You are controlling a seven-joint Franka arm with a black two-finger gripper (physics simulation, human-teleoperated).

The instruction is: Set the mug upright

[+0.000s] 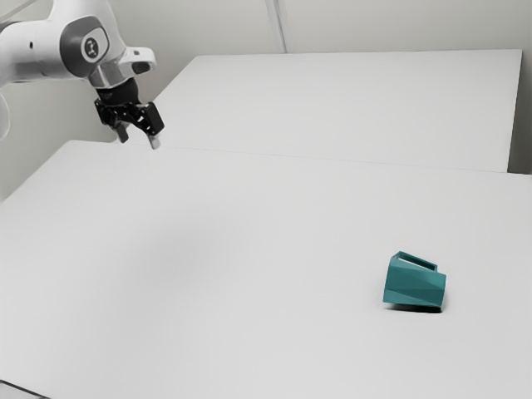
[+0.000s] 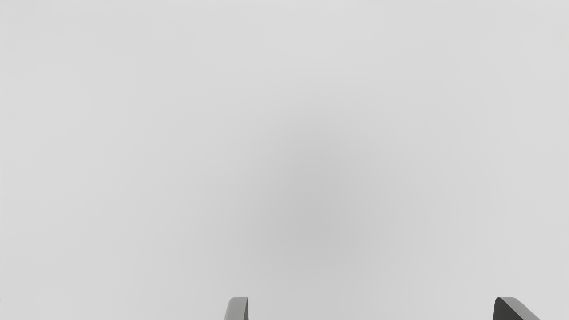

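My pincer [image 1: 139,138] is open and has nothing in it; its two fingers [image 2: 237,310] are wide apart. It hangs up over the table [image 1: 249,249]. Put a clock on the exterior view, 12 at the top: the mug [image 1: 414,288] is well away from my pincer, toward 4 o'clock. It lies on its side on the table, with its handle [image 1: 421,259] at 12.

I think my job now is to reach the mug and pick it up. I should go toward 4 up high, then come down slowly over it. I can't tell which end is the mouth, so I should find that out before I grip. One finger on each side of the body, clear of the handle, seems best. If I pinch off the middle, it may roll. Then I should lift a little, tip the mouth up, and let go when the base is flat.

I count one mug, one handle, one arm [image 1: 50,50], one pincer, two fingers and two tables.
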